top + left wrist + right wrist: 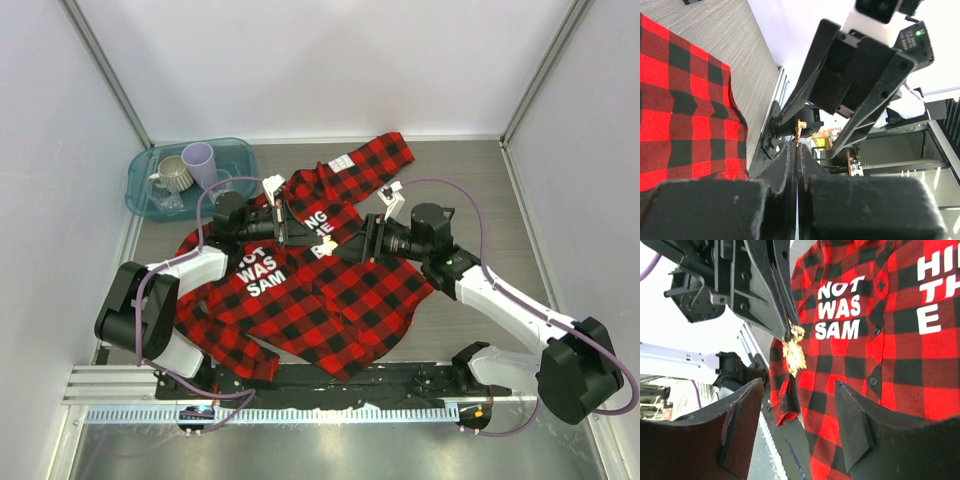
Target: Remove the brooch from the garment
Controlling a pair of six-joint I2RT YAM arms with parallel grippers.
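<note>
**Your left gripper (797,147) pinches the brooch (794,354)**

You see the shirt (340,300) spread on the table (480,200). Above it, the left gripper is closed tight on the brooch, held clear of the cloth. Your right gripper (799,385) faces it, spread wide, holding nothing.

Enclosure seen from above. Grey wood-grain tabletop (450,155) bounded on the far, left and right sides by plain white walls (330,60); slanted metal posts (107,70) mark the far corners; a ribbed aluminium rail (110,385) spans the near edge. Lighting even and diffuse.
</note>
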